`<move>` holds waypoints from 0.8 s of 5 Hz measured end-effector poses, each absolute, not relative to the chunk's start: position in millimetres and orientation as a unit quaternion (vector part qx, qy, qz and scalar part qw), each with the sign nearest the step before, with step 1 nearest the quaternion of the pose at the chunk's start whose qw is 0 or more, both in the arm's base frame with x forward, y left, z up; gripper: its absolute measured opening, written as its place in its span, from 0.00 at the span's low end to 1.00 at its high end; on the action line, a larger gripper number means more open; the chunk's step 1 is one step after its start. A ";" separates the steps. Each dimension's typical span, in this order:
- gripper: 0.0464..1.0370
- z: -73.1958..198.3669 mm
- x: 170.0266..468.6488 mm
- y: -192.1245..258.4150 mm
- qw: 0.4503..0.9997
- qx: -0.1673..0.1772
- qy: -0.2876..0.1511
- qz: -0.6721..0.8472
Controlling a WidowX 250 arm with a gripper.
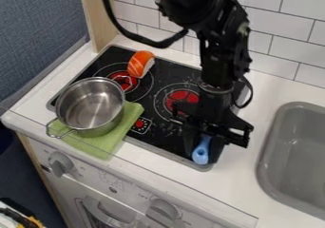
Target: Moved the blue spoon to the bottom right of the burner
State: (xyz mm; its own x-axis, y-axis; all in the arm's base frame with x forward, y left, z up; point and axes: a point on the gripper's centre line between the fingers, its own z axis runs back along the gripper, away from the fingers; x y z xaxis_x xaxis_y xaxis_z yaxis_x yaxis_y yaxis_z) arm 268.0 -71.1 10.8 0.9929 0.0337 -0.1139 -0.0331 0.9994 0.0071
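The pincer (203, 156) hangs over the near right corner of the black stovetop (139, 110), with the blue spoon (200, 155) directly between its two sides; I cannot tell whether it is gripping it. The spoon's rounded end points toward the front edge. Up and to the left of the pincer is a red burner (182, 98). Farther left, a metal pot (92, 106) sits partly over a green cloth (95, 146), and a piece of toy sushi (140, 64) lies beyond it, toward the tiled wall (282, 42). To the pincer's right is the gray sink (276, 165); below and left, a stove knob (164, 212)
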 end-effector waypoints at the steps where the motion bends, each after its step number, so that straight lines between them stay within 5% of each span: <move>1: 0.43 10.2 269.9 -68.6 0.999 0.016 0.050 0.014; 2: 0.75 8.4 268.0 -65.9 0.998 0.023 0.050 0.009; 3: 0.96 11.3 265.1 -67.7 0.998 0.021 0.052 0.000; 4: 0.97 33.6 267.5 -70.7 1.000 0.006 0.028 -0.010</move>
